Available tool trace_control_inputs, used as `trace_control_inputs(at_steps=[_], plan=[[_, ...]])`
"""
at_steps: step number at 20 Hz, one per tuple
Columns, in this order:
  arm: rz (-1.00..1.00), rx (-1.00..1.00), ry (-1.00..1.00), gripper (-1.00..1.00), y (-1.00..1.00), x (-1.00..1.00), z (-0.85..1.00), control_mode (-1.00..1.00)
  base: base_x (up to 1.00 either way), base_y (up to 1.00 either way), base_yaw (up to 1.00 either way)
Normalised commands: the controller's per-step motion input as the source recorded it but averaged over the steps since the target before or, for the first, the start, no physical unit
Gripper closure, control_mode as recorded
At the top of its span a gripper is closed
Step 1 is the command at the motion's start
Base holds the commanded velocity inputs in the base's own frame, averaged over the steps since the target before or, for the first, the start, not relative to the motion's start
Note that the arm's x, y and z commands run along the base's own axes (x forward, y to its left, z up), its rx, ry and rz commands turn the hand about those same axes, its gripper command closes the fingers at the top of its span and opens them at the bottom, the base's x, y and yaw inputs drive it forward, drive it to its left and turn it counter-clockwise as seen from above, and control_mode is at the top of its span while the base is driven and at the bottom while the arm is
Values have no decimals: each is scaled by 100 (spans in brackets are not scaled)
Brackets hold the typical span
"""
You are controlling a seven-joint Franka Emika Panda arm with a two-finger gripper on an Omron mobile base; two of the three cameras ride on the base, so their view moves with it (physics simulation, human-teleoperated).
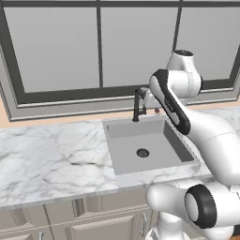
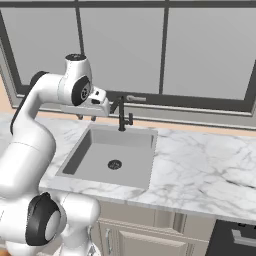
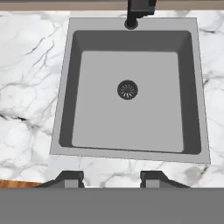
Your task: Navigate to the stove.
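Observation:
The stove is out of view. My gripper (image 3: 111, 179) hangs open above a grey sink (image 3: 190, 87) set in a white marbled counter (image 3: 26, 87), with nothing between its fingertips (image 3: 70, 178). In the right base view the gripper (image 2: 86, 118) sits over the sink's back left corner, beside the black faucet (image 2: 121, 114). The arm folds up and forward from the base toward the window.
A wide window (image 1: 98, 47) with dark frames runs behind the counter. Beige cabinet fronts (image 2: 135, 240) sit under the counter, and a black appliance panel (image 2: 235, 240) shows at the lower right. The counter (image 1: 47, 154) stretches left of the sink (image 1: 124, 154) and the counter (image 2: 210, 165) right of it.

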Motion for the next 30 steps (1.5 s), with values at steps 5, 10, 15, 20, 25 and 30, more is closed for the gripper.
trace_control_inputs(at_steps=[5,10,15,20,25,30], plan=[[0,0,-1,-100,0,-54,0,-100,0,0,0],[0,0,-3,-100,0,-100,7,-100,0,0,0],[0,0,1,-100,0,-97,27,-100,0,0,0],[-3,0,1,-100,0,-67,48,-100,0,0,0],[0,-1,0,-100,9,-68,39,-100,0,0,0],[0,0,0,-100,0,-77,21,-100,0,0,0]])
